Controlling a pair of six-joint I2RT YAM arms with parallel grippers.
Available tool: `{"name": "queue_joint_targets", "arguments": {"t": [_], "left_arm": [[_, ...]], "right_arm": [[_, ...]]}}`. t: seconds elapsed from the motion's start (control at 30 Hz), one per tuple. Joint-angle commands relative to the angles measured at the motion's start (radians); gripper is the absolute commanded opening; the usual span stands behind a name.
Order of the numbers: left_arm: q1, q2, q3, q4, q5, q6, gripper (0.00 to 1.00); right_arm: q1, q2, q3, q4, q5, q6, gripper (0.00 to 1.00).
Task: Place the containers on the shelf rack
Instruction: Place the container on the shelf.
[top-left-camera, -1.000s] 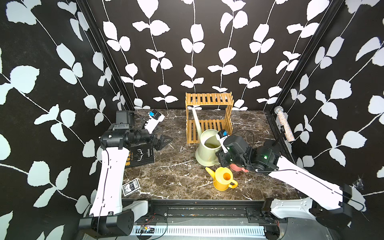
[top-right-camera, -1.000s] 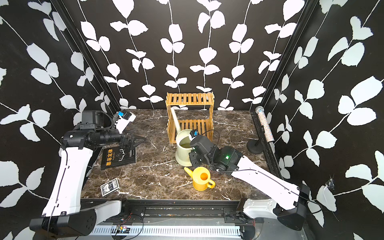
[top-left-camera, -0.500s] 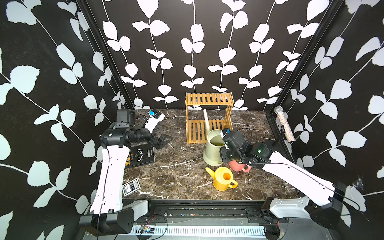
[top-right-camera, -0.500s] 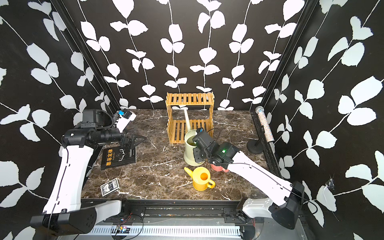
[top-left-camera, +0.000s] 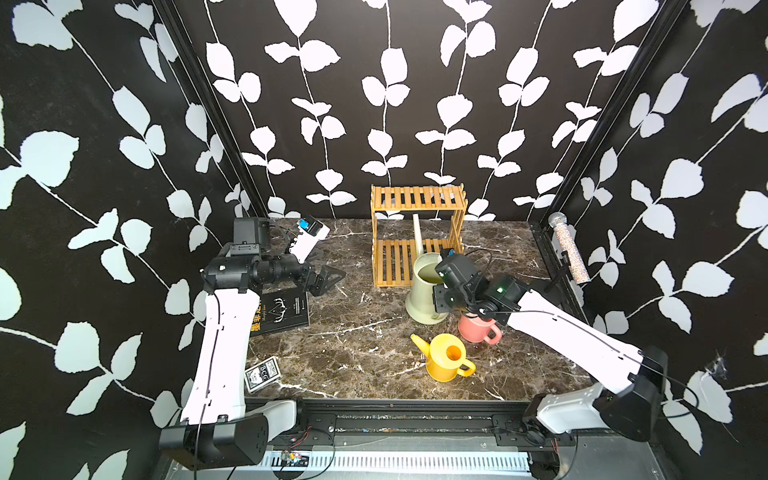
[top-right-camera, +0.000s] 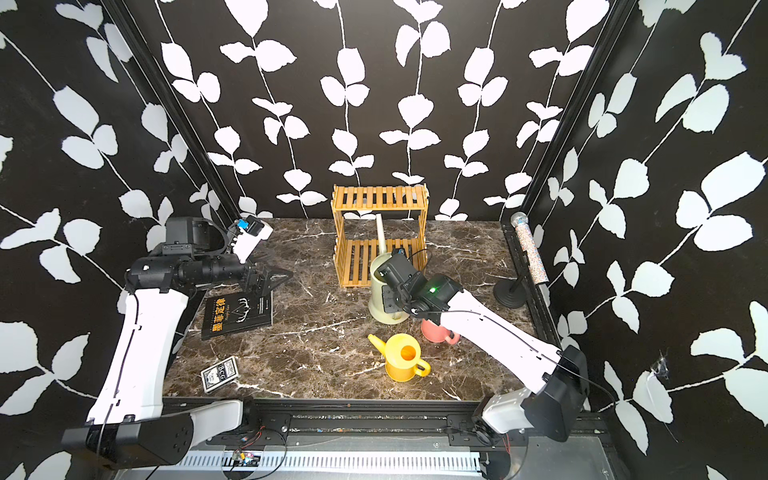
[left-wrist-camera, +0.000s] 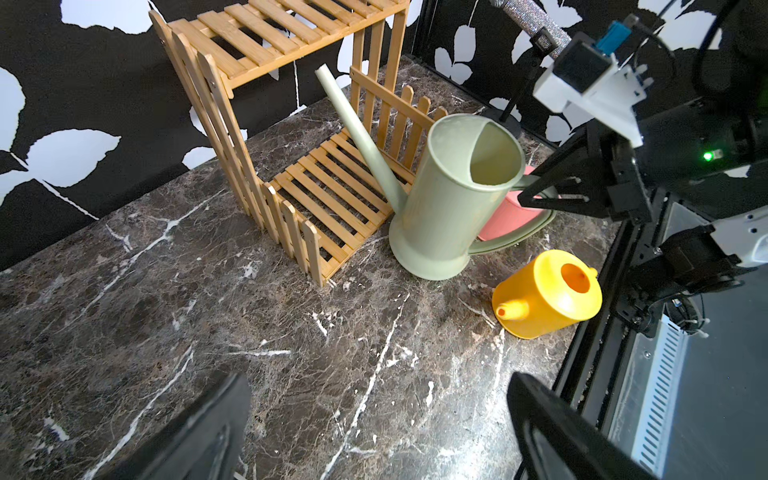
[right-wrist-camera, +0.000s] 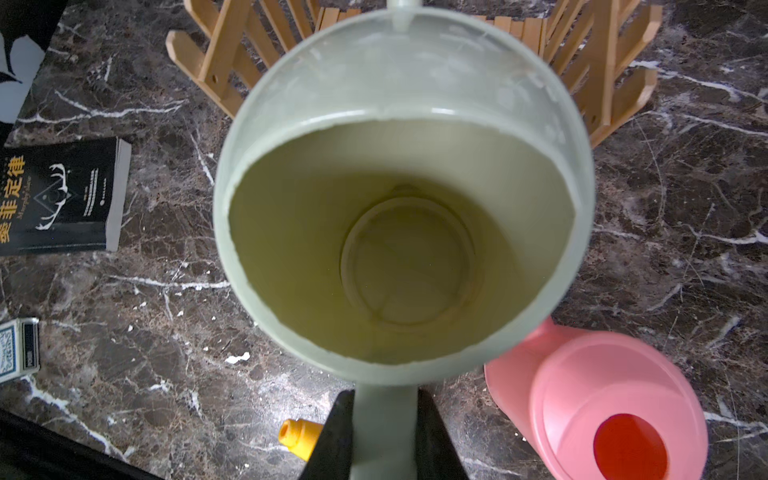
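Observation:
The sage-green can (top-left-camera: 422, 286) (left-wrist-camera: 449, 208) stands upright at the front edge of the shelf rack (top-left-camera: 417, 199) (top-right-camera: 380, 197) (left-wrist-camera: 266, 37). Its long spout reaches in between the two tiers. My right gripper (top-left-camera: 441, 300) (right-wrist-camera: 384, 399) is shut on the green can's handle. Whether the can's base touches the table I cannot tell. The pink can (top-left-camera: 476, 328) (right-wrist-camera: 602, 411) sits just behind my right wrist, and the yellow can (top-left-camera: 446, 359) (left-wrist-camera: 548, 297) stands nearer the front. My left gripper (top-left-camera: 328, 278) (left-wrist-camera: 378, 415) hovers open at the left, holding nothing.
A black book (top-left-camera: 280, 311) lies under my left arm. A card deck (top-left-camera: 262, 374) lies at the front left. A glittery microphone (top-left-camera: 567, 245) leans on a stand (top-right-camera: 509, 293) at the right wall. Patterned walls close three sides.
My right gripper has carried the green can slightly right and toward the rack, turning it so the spout swung into the rack opening. The pink can came into view. My left arm stayed still.

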Motion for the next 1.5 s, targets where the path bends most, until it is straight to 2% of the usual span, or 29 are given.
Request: {"name": "queue_joint_targets", "arguments": {"t": [0.0,0.33,1.0,1.3,1.47], "left_arm": [[-0.005,-0.002,0.009,0.007,0.006,-0.001,0.99],[-0.007,-0.004,-0.008,0.022,0.006,-0.005,0.99],[-0.011,-0.003,-0.028,0.041,0.010,-0.009,0.99],[-0.013,0.002,-0.037,0.054,0.021,-0.017,0.99],[-0.012,0.006,-0.043,0.058,0.020,-0.016,0.99]], "right_arm": [[-0.013,0.002,0.062,0.077,0.058,0.005,0.00],[-0.048,0.068,0.102,0.133,0.089,-0.031,0.00],[-0.107,0.265,0.245,0.222,0.042,-0.058,0.00],[-0.137,0.334,0.312,0.218,0.054,-0.080,0.00],[-0.151,0.382,0.357,0.214,0.020,-0.089,0.00]]}}
